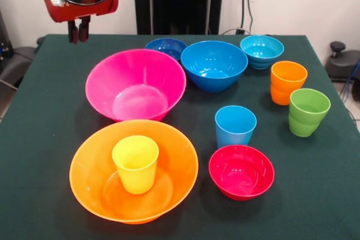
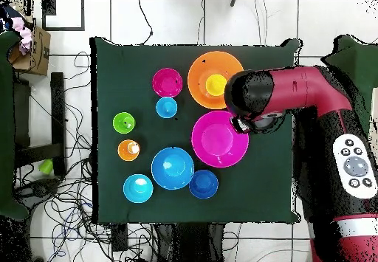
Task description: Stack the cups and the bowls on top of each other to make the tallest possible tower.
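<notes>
The yellow cup stands upright inside the large orange bowl. The large pink bowl sits open side up behind it. The light-blue cup stands beside the small red bowl. My gripper hangs high by the pink bowl's left edge in the front view. Its fingers are together and hold nothing. In the overhead view the arm's head hides it.
The medium blue bowl, small dark blue bowl and small cyan bowl stand along the far side. The orange cup and green cup stand at the right.
</notes>
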Controlling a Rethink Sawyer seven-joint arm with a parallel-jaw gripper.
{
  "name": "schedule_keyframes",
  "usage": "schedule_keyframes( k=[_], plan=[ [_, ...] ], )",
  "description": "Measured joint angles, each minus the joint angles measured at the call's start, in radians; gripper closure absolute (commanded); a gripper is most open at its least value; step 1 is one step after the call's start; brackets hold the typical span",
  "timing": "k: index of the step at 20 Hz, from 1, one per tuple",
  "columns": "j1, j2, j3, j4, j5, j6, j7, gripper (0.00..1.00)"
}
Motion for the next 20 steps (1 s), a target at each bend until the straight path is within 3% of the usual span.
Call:
schedule_keyframes(
  k=[9,20],
  plan=[
    [-0.016,0.02,0.0,0.019,0.0,-0.04,0.0,1.0],
    [-0.03,0.073,0.0,0.075,0.001,-0.284,0.0,1.0]
  ],
)
